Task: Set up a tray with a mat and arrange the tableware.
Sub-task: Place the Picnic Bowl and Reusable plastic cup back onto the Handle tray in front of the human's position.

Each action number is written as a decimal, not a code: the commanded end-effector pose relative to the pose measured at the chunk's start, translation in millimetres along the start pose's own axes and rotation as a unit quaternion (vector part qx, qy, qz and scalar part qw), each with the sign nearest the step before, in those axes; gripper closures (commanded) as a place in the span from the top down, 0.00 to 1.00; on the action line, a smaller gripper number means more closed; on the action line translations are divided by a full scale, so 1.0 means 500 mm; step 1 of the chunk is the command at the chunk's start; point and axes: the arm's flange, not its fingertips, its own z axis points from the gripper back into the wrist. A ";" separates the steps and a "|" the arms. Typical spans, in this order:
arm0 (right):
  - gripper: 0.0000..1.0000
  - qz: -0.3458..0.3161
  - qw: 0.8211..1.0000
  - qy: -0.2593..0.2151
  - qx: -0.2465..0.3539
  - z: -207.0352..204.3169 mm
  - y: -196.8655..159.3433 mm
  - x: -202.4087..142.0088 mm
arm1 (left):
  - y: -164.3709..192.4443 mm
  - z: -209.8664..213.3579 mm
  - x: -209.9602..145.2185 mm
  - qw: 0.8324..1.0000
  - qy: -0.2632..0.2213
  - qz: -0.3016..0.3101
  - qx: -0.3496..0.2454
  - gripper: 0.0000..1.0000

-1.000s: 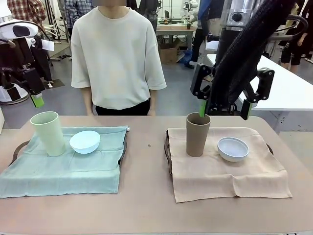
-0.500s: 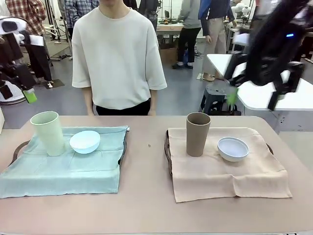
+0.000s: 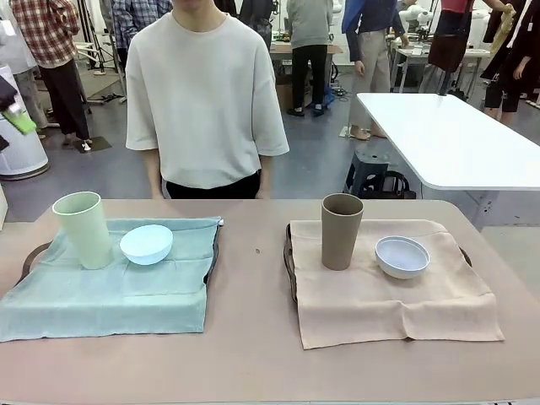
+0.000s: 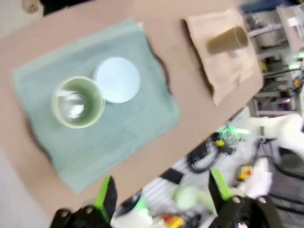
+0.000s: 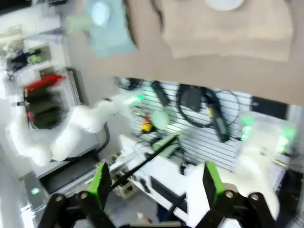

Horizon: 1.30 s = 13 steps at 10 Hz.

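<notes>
Both arms had pulled away from the table since a second earlier, when the right one hung just behind the taupe-brown tumbler; from the front, a sliver of green pad at the far left edge was the last trace of them. On the tan tabletop two settings stood complete. At the robot's left, a pale green tall tumbler stood upright on a sea-green cloth mat draped over a dark-rimmed tray, with a light blue round bowl just beside it, mouth up. At the right, the taupe-brown tumbler stood on a beige cloth mat over a second dark tray, a greyish-white bowl near it, mouth up. A person in a cream T-shirt stood at the far side.

From above, the left gripper had its green-padded fingers spread wide with nothing between them, high over the green setting. The right gripper was likewise fully parted and empty, over the table's near edge and the equipment below it.
</notes>
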 end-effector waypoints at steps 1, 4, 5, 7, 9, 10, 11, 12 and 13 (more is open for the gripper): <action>1.00 0.000 0.995 -0.006 0.100 -0.005 -0.061 -0.003 | 0.052 0.025 -0.013 0.993 -0.038 0.040 -0.100 1.00; 1.00 -0.069 0.993 -0.034 0.095 -0.055 -0.074 0.019 | 0.103 0.010 -0.034 0.988 -0.037 0.091 -0.120 1.00; 1.00 -0.021 0.994 -0.013 0.106 0.005 -0.094 -0.009 | 0.089 0.032 -0.029 0.991 -0.044 0.065 -0.107 1.00; 1.00 -0.021 0.994 -0.013 0.106 0.005 -0.094 -0.009 | 0.089 0.032 -0.029 0.991 -0.044 0.065 -0.107 1.00; 1.00 -0.016 0.990 0.008 0.136 -0.009 -0.109 0.027 | 0.097 0.023 -0.029 0.991 -0.042 0.075 -0.107 1.00; 1.00 -0.005 0.983 0.021 0.182 0.005 -0.173 0.060 | 0.145 0.027 -0.036 0.984 -0.053 0.083 -0.146 1.00; 1.00 0.014 0.976 0.031 0.214 0.008 -0.240 0.088 | 0.191 0.021 -0.055 0.978 -0.069 0.093 -0.175 1.00; 1.00 0.020 0.974 0.017 0.224 -0.002 -0.290 0.107 | 0.235 0.013 -0.062 0.973 -0.077 0.103 -0.193 1.00; 1.00 0.028 0.971 0.012 0.236 -0.009 -0.330 0.119 | 0.273 -0.010 -0.069 0.968 -0.076 0.121 -0.206 1.00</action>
